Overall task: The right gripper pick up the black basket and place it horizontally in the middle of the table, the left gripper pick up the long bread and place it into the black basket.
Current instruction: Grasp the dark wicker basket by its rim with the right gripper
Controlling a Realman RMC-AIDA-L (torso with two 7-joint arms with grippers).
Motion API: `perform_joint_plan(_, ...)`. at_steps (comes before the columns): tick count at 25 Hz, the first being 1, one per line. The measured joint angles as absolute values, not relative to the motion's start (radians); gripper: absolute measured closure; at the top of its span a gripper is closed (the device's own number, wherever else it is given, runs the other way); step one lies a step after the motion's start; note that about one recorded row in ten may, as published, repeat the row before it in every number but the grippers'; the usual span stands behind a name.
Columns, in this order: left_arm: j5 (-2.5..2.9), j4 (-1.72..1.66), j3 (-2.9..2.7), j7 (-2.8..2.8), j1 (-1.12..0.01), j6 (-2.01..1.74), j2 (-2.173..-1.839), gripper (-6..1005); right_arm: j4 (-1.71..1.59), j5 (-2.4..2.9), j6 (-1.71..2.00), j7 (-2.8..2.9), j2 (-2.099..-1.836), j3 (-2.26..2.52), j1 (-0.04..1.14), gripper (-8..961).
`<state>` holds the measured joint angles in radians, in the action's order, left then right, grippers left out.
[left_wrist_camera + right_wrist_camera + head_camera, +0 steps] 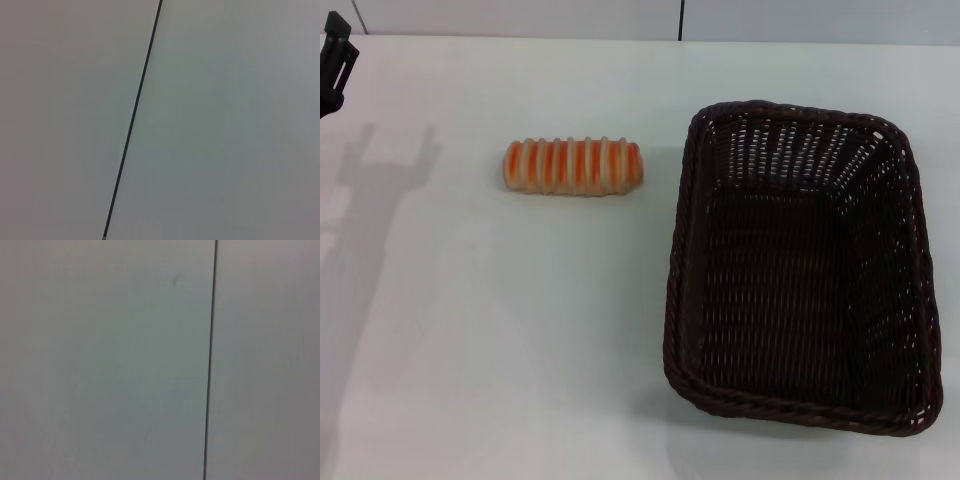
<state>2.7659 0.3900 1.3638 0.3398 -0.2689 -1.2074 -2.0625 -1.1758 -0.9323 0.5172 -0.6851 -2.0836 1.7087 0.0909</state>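
The black basket [800,270] stands empty on the right half of the white table [500,330], its long side running away from me. Left of it, with a clear gap between, the long bread [573,166] lies crosswise, pale with orange stripes. A sliver of my left gripper [335,62] shows at the far left edge, well away from the bread; its shadow falls on the table below it. My right gripper is out of view. Both wrist views hold only a plain pale surface with a thin dark seam.
The table's far edge meets a pale wall [520,15] at the top of the head view. A dark seam [135,115] crosses the left wrist view and another seam [211,360] runs through the right wrist view.
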Motion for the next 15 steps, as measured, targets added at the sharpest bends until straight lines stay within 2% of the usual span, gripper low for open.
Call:
perform_joint_plan(6,2.766,0.39,1.365,0.34,-0.274,-1.207,-2.061,156,-1.318,-1.05,0.212,-0.83,-2.083,1.609,0.073,325)
perform_joint_plan(10,2.766,0.39,1.365,0.34,-0.274,-1.208,-2.061,157,-1.341,-1.009,-0.07,-0.827,-2.082,1.469,0.123,325)
perform_joint_plan(15,2.772,0.393,1.362,0.351,-0.275,-1.208,-2.062,157,-1.286,-0.917,0.0,-0.807,-2.088,1.444,0.17,324)
